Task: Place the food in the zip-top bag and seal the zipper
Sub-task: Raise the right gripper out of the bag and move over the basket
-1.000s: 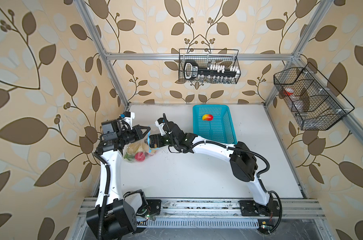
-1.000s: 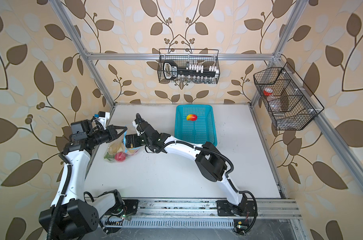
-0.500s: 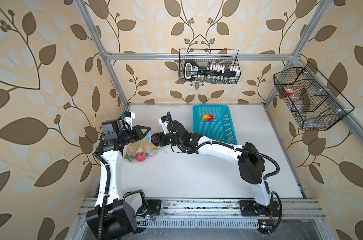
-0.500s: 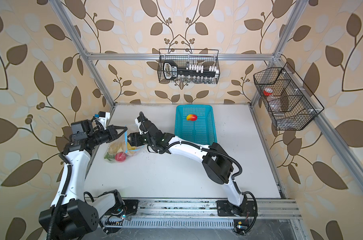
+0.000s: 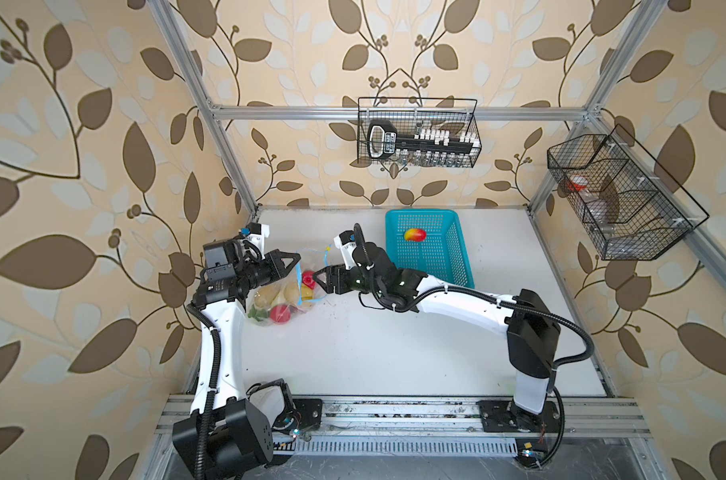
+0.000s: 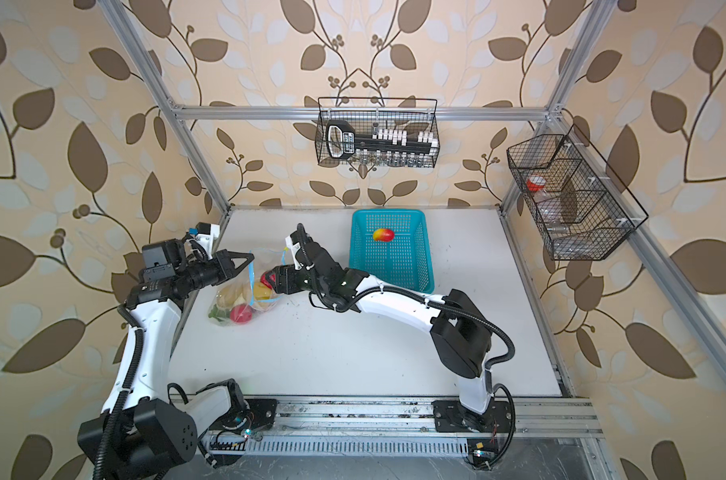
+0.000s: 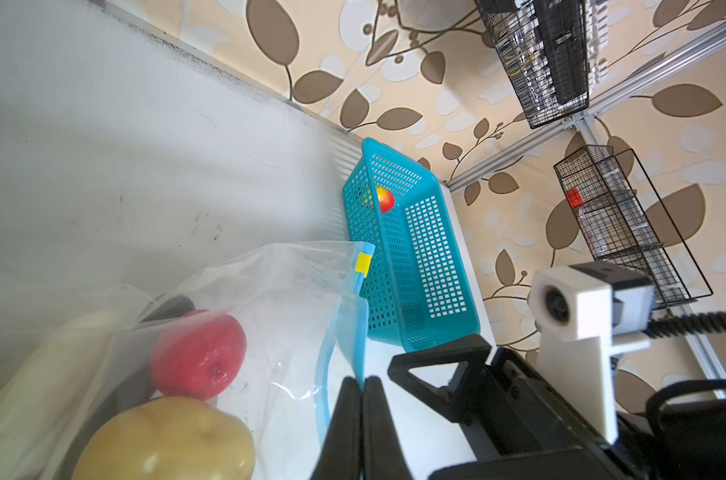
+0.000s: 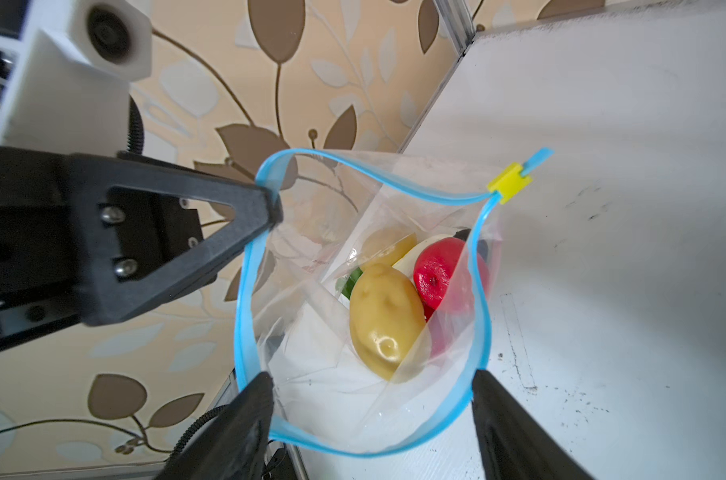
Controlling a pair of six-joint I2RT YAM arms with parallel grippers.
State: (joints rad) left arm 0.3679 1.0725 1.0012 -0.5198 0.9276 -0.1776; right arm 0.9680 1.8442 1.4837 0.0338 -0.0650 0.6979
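Note:
The clear zip-top bag [image 5: 286,291] [image 6: 245,296] stands at the table's left with its mouth wide. My left gripper [image 5: 298,259] [image 7: 362,380] is shut on the blue zipper [image 8: 374,179] at the rim. The yellow slider [image 8: 510,183] [image 7: 362,262] sits at the far end. Inside lie food pieces: a tan potato [image 8: 384,316], a red fruit [image 8: 440,270] and green leaves. My right gripper [image 5: 317,281] [image 8: 371,376] is open, its fingers either side of the mouth, holding nothing. One red-yellow fruit [image 5: 414,235] [image 6: 383,235] lies in the turquoise basket [image 5: 457,257].
The turquoise basket [image 6: 420,257] stands at the back of the white table [image 5: 394,353], just behind my right arm. A wire basket [image 5: 417,133] hangs on the back wall and another wire basket [image 5: 619,195] on the right wall. The bag is close to the left frame post.
My right gripper has drawn back a little to the right from the bag's mouth and its jaws have narrowed slightly. The left gripper has kept its hold on the rim.

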